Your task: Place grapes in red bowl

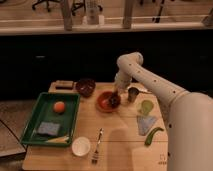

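Gripper (pixel 116 95): hung low over the right side of the red bowl (pixel 102 105).
Grip: I could not tell how wide, nor what it held.
Grapes (pixel 113 101): dark lump inside that bowl, right at the tip.

bowls 3 – red bowl (pixel 103 104), maroon bowl (pixel 85 87), white bowl (pixel 80 146) | cups 2 – metal cup (pixel 133 94), green cup (pixel 146 107) | grapes (pixel 113 101) 1 bunch | orange (pixel 59 106) 1 | tray (pixel 68 123) 1 | sponge (pixel 48 128) 1 | fork (pixel 96 148) 1 | gripper (pixel 116 95) 1, over red bowl's right side
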Action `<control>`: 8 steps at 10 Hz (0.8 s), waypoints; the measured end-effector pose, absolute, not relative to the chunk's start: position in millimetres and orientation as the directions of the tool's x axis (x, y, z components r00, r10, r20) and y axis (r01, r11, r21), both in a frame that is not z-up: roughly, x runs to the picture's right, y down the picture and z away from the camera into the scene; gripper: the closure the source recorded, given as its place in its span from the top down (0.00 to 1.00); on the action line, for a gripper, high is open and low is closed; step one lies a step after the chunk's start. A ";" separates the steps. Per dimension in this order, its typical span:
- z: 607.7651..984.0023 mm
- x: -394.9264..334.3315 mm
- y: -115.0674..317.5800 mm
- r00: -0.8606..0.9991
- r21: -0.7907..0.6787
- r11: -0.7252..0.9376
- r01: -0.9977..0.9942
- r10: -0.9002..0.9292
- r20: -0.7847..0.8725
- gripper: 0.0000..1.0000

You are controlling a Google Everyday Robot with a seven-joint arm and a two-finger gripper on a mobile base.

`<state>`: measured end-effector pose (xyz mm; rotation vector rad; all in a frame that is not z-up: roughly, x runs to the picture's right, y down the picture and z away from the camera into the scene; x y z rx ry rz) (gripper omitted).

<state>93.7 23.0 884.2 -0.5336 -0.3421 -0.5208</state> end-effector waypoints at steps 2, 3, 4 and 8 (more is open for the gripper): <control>884.2 93.5 22.9 0.815 -0.391 0.737 0.552 -0.379 0.437 0.06; 884.2 93.4 22.9 0.815 -0.390 0.736 0.553 -0.380 0.437 0.06; 884.3 93.3 22.9 0.814 -0.390 0.736 0.554 -0.381 0.438 0.06; 883.7 93.0 22.7 0.810 -0.387 0.732 0.560 -0.388 0.439 0.06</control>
